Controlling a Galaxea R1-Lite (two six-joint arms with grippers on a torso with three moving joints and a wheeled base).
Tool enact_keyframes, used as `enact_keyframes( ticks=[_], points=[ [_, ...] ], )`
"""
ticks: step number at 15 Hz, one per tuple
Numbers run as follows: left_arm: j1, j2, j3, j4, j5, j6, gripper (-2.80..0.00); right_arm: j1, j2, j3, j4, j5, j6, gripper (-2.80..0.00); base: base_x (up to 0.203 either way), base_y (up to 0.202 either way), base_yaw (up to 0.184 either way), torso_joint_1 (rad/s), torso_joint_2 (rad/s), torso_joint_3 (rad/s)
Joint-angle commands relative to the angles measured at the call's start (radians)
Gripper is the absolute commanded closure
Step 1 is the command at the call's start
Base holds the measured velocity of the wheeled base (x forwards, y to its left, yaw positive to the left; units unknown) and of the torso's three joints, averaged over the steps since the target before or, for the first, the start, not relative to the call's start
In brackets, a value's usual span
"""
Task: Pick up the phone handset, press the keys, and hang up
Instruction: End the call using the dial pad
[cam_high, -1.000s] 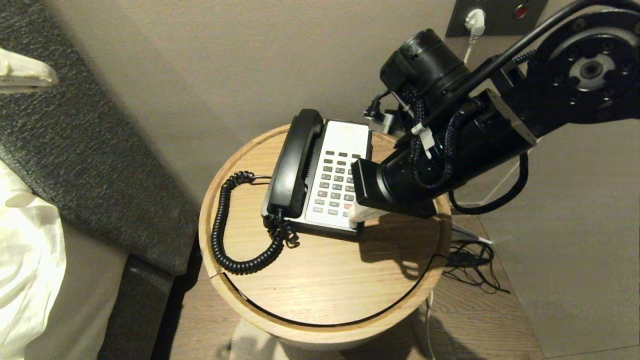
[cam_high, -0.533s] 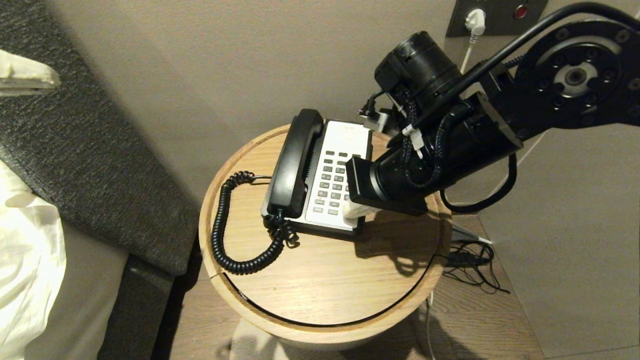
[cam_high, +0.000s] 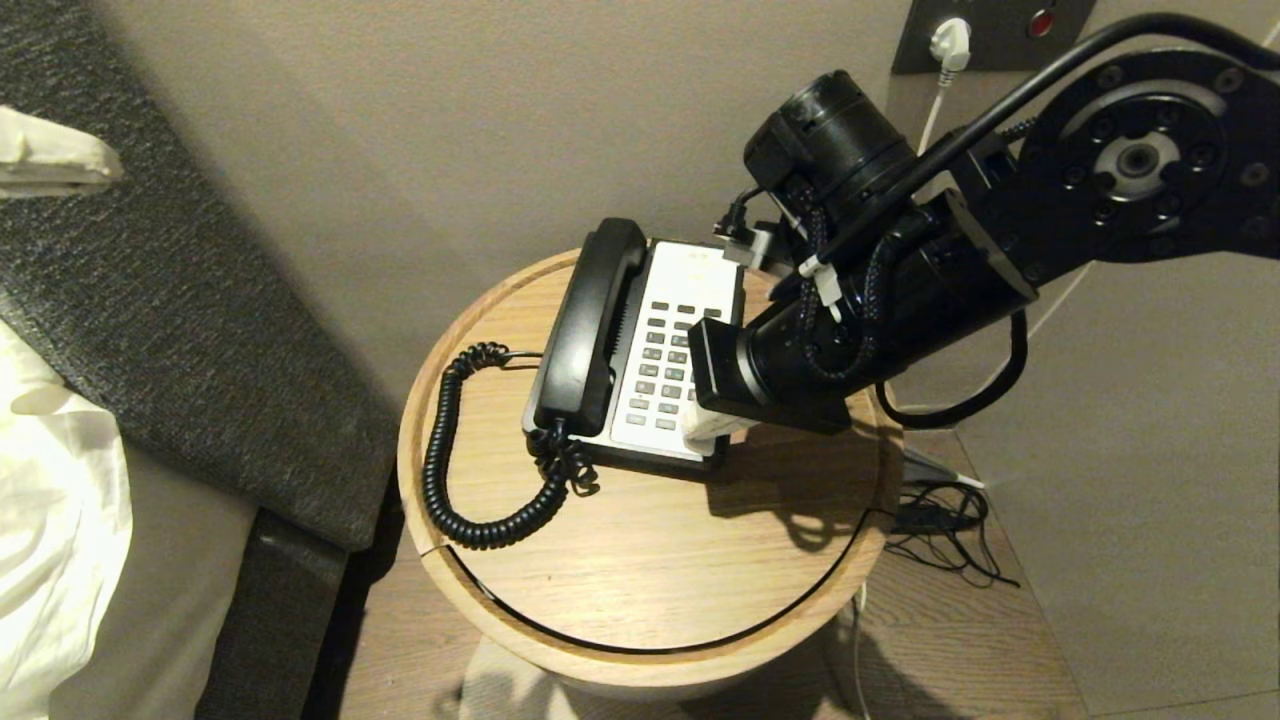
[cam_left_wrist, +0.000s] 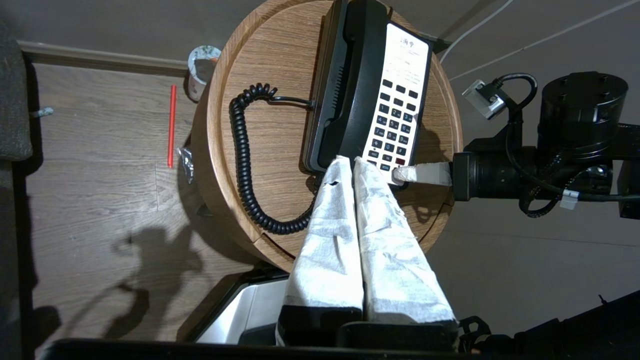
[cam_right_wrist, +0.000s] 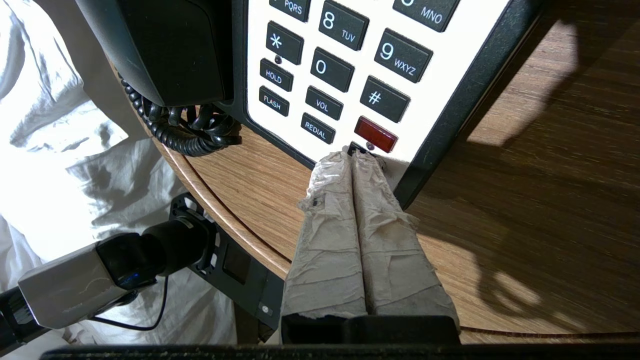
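Observation:
The black phone handset (cam_high: 590, 330) lies in its cradle on the left side of the black-and-white phone base (cam_high: 690, 275), with its coiled cord (cam_high: 440, 460) looping over the round wooden table (cam_high: 650, 560). My right gripper (cam_high: 700, 425) is shut and empty. Its taped tips (cam_right_wrist: 354, 156) sit at the near right corner of the keypad (cam_right_wrist: 350, 60), just beside the red key (cam_right_wrist: 376, 135); I cannot tell whether they touch. My left gripper (cam_left_wrist: 350, 161) is shut and empty, held high up to the left of the table, away from the handset (cam_left_wrist: 357, 75).
A bed with white bedding (cam_high: 50, 520) and a dark grey padded frame (cam_high: 180, 300) stands left of the table. A wall socket with a white plug (cam_high: 950, 42) is behind it, and loose cables (cam_high: 940, 530) lie on the floor to the right. A red stick (cam_left_wrist: 171, 125) and a cup (cam_left_wrist: 202, 65) lie beside the table.
My right arm has edged a little to the left, carrying its shut tips further over the keypad's near right corner. The handset, cord and phone base have not moved.

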Motion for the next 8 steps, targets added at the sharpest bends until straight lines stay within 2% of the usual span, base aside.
enact_keyframes(
  ticks=[1, 8],
  points=[
    [0.001, -0.005, 0.010, 0.004, 0.001, -0.003, 0.00, 0.001, -0.005, 0.001, 0.005, -0.001, 0.003, 0.00, 0.000, 0.000, 0.000, 0.000, 0.00, 0.000],
    [0.006, -0.011, 0.013, 0.007, -0.001, -0.003, 0.00, 0.001, -0.079, 0.001, 0.022, 0.004, 0.012, 0.00, 0.000, 0.000, 0.000, 0.000, 0.00, 0.000]
  ],
)
